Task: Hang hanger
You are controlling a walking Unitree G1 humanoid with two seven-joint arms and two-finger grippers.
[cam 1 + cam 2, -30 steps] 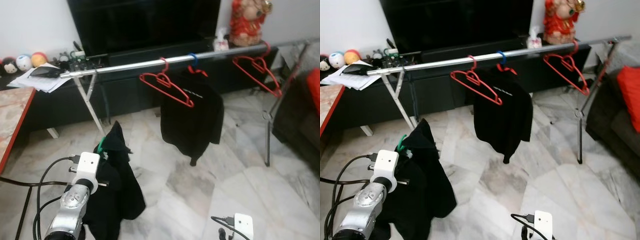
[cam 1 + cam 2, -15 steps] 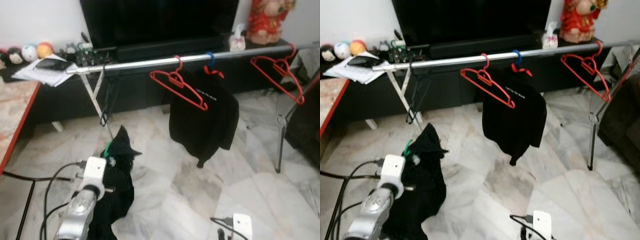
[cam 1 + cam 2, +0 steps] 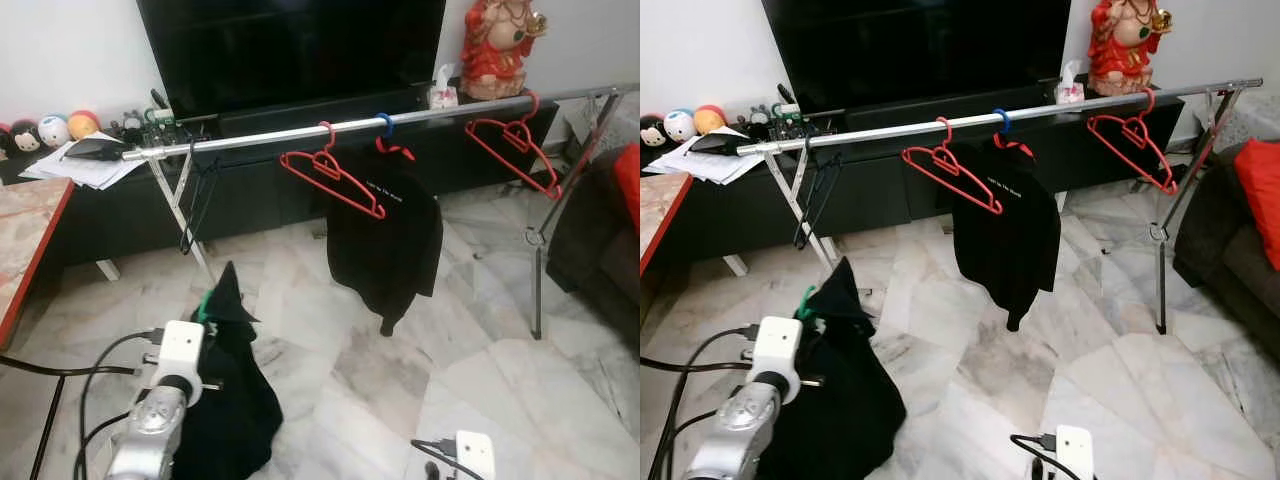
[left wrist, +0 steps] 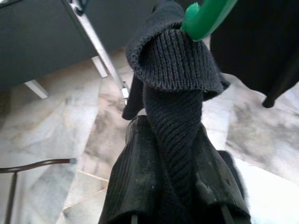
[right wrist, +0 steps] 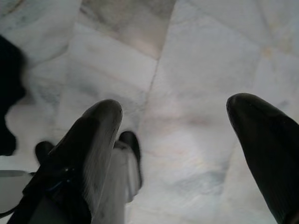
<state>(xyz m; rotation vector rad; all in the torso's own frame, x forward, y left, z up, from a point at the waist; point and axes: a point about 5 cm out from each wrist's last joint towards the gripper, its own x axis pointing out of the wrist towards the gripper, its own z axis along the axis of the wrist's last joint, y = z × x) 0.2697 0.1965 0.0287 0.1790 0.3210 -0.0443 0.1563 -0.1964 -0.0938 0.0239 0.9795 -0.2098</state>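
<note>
Large dark television point(image 3: 290, 45) against the white wall, above a long black TV cabinet point(image 3: 120, 215); red and gold figurine point(image 3: 497, 45) on the cabinet's right end, small tissue box point(image 3: 441, 92) just beside it; loose white papers point(image 3: 85, 165) with a dark object on top at the cabinet's left end, round plush toys point(image 3: 45, 130) behind them near the wall; red-edged table point(image 3: 25, 240) at far left; dark sofa point(image 3: 1230, 250) with a red cushion point(image 3: 1262, 195) at far right; grey-veined marble floor point(image 3: 400, 360) throughout; black cables point(image 3: 40, 368) running along the left arm at lower left.
</note>
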